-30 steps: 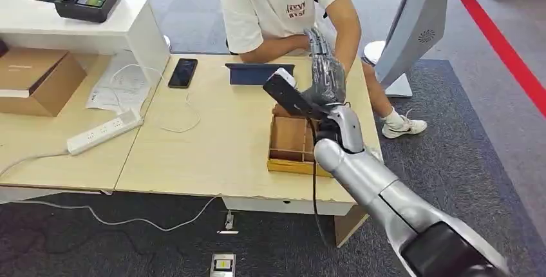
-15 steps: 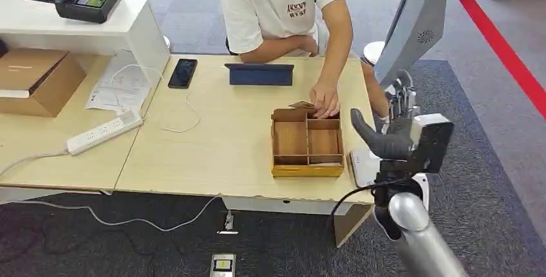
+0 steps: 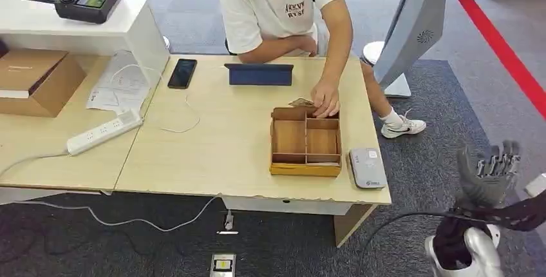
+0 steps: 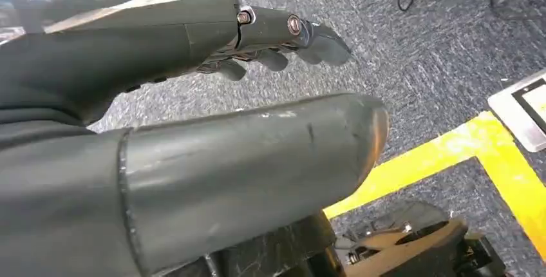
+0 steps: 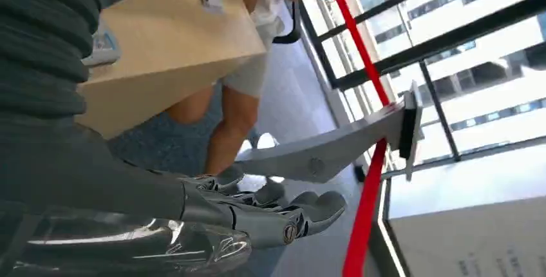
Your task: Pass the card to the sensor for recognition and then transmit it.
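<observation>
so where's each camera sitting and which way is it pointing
Head view: high on the robot, looking forward and down at the table, the wooden tray, the sensor and a seated person; the right hand shows, empty, at the lower right.
Left wrist view: behind the left hand, facing carpet and a yellow floor line.
Right wrist view: behind the right hand, facing the table's corner, the person's legs and windows.
Shared: head and right wrist views both show the right hand, table and person.

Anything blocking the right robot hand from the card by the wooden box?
Yes: a person's hand is on the card at the far edge of the wooden box. The right robot hand hangs off the table.
</observation>
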Tool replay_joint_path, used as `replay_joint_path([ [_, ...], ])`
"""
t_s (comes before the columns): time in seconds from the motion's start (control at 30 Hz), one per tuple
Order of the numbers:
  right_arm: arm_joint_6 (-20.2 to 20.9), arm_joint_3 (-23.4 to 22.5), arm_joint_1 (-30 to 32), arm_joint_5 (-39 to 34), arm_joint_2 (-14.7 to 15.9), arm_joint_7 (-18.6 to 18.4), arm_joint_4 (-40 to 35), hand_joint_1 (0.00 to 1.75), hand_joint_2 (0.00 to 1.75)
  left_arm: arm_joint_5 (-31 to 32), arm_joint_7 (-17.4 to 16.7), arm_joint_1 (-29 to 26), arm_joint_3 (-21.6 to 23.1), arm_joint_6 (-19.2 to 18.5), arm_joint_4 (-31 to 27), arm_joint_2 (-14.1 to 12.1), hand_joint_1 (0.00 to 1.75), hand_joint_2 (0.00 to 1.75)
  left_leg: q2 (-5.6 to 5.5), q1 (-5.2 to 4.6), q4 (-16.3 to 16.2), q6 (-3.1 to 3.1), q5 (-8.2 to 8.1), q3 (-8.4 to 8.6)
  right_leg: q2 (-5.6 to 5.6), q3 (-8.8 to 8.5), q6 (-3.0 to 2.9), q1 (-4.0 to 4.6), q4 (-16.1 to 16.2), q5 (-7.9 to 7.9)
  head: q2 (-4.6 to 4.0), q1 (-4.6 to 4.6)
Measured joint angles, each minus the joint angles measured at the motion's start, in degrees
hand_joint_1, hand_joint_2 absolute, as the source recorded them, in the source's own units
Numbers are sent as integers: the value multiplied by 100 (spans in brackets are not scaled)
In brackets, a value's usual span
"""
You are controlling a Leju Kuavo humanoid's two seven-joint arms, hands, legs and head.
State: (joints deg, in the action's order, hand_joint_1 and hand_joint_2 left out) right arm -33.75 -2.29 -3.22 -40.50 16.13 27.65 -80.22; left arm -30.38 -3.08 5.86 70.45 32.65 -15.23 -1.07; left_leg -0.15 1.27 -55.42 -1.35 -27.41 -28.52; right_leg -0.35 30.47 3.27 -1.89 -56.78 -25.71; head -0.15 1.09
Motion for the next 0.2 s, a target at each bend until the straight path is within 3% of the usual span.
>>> replay_joint_path([
  [0.2,37,-292,10,-193,-64,-13,1226,0,175,-31,-4,14,-37,-4,0,13,0,0,-1,1,0,0,0,-2,0,1,0,0,0,-1,0,4],
])
